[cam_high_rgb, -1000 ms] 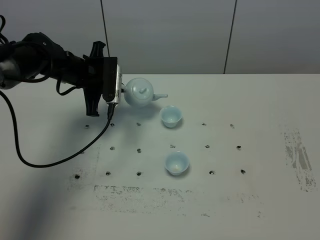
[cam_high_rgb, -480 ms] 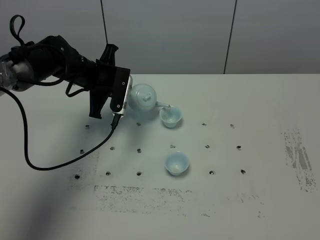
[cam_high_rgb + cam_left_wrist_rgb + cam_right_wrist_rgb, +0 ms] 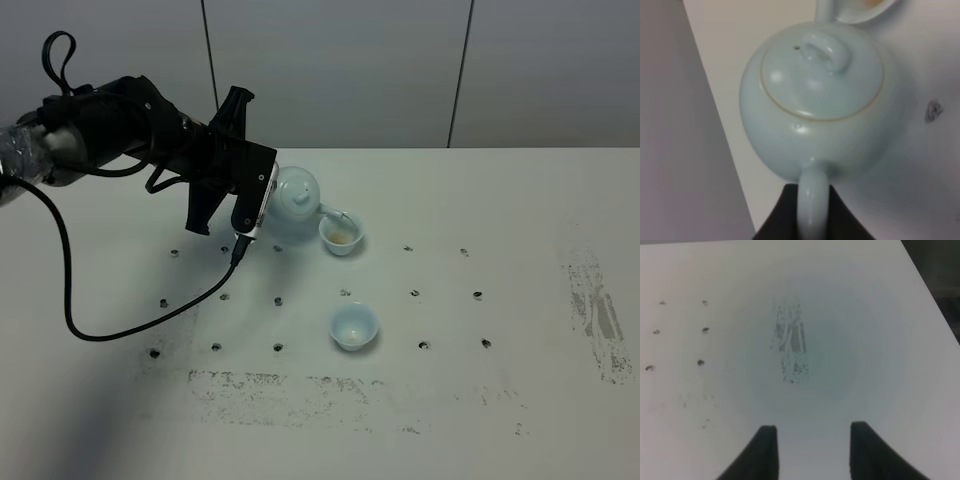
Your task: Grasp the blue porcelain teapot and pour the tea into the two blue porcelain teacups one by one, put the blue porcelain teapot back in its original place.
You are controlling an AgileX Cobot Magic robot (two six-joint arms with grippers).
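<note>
The pale blue teapot [image 3: 295, 198] is held off the table and tipped, its spout over the far teacup [image 3: 341, 234], which holds brownish tea. My left gripper [image 3: 266, 196] is shut on the teapot's loop handle. In the left wrist view the teapot [image 3: 817, 95] fills the frame, its handle [image 3: 812, 207] between the dark fingers and the cup's rim [image 3: 865, 12] by the spout. The near teacup [image 3: 354, 326] stands upright and looks empty. My right gripper [image 3: 812, 447] is open over bare table; it is out of the exterior high view.
The white table [image 3: 520, 240] has rows of small dark holes and scuffed grey patches at the right [image 3: 600, 315] and along the front [image 3: 300, 385]. A black cable [image 3: 120, 320] from the left arm lies on the table. A grey wall stands behind.
The left arm has moved the teapot right and tipped it further toward the far cup. Tea now shows in that cup. The near cup has not moved.
</note>
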